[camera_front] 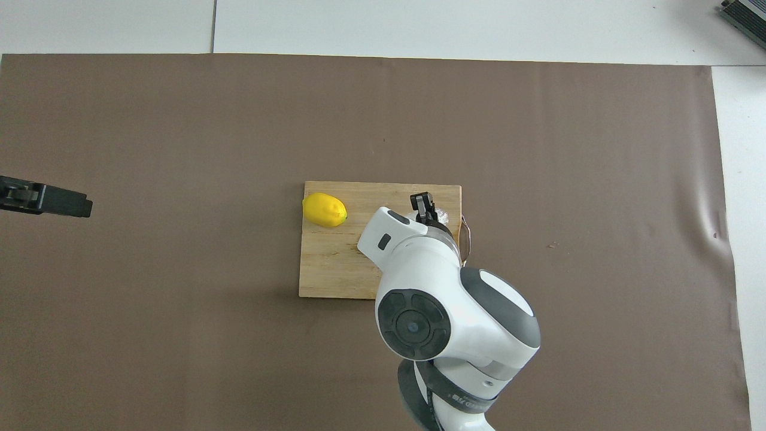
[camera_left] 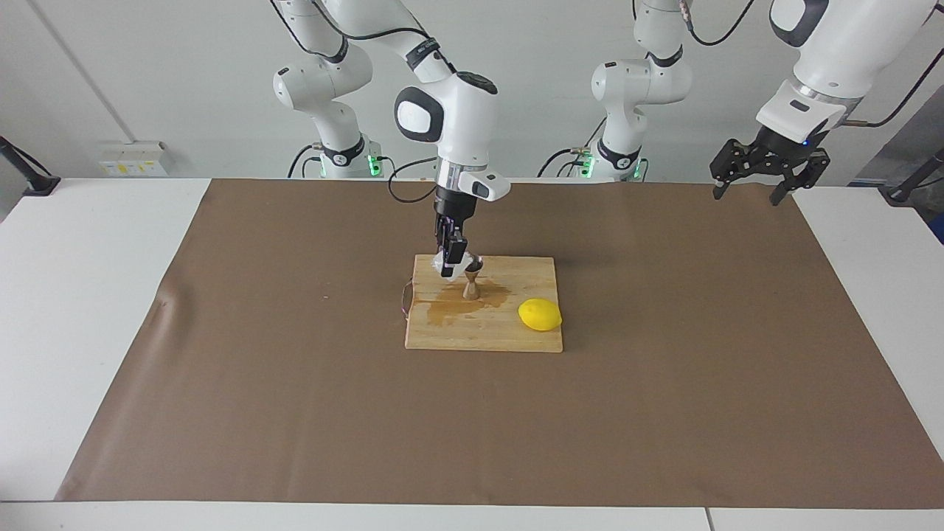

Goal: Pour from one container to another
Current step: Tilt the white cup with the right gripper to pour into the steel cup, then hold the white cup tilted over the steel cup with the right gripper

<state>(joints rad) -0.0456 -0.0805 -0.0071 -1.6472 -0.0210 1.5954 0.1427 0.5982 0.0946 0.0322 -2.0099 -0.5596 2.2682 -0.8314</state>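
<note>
My right gripper (camera_left: 451, 259) is shut on the small whitish glass cup (camera_left: 443, 263) and holds it over the wooden cutting board (camera_left: 516, 335), right beside the top of the steel jigger (camera_left: 471, 282). The jigger stands upright on the board. In the overhead view the right gripper (camera_front: 424, 205) and a bit of the cup (camera_front: 441, 214) show past the arm; the jigger is hidden under the arm. My left gripper (camera_left: 746, 195) is open and empty, raised over the left arm's end of the table, where the arm waits; it also shows in the overhead view (camera_front: 72, 203).
A yellow lemon (camera_left: 540, 315) (camera_front: 325, 209) lies on the board's corner toward the left arm's end. A wet stain (camera_left: 450, 306) spreads on the board around the jigger. A thin wire loop (camera_left: 404, 299) (camera_front: 466, 233) sticks out from the board's end. A brown mat (camera_left: 664, 383) covers the table.
</note>
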